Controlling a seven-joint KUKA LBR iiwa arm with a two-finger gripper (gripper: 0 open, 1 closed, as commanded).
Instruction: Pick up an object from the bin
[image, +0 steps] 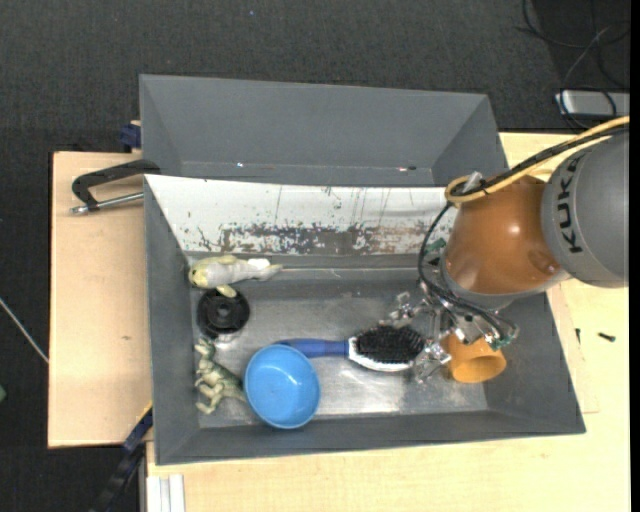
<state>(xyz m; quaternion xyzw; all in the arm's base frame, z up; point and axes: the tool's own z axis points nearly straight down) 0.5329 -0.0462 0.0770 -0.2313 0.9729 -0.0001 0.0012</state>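
Gripper (415, 342): yours sits low at the right of the grey metal bin (330, 300), fingers spread apart.
Nearest thing: the blue-handled hairbrush with a white head and black bristles (375, 349); you are over the head's right end.
Beside you: an orange plastic cup (475, 362), tipped over, just right.
Front left: a round blue plastic bowl (282, 385) at the handle's end.

The gripper (427, 338) hangs low near the right wall of the grey bin (300, 130), between the black-bristled head of a blue-handled hairbrush (385, 347) and an orange cup (472, 362), with a blue bowl (282, 386) by the front edge.
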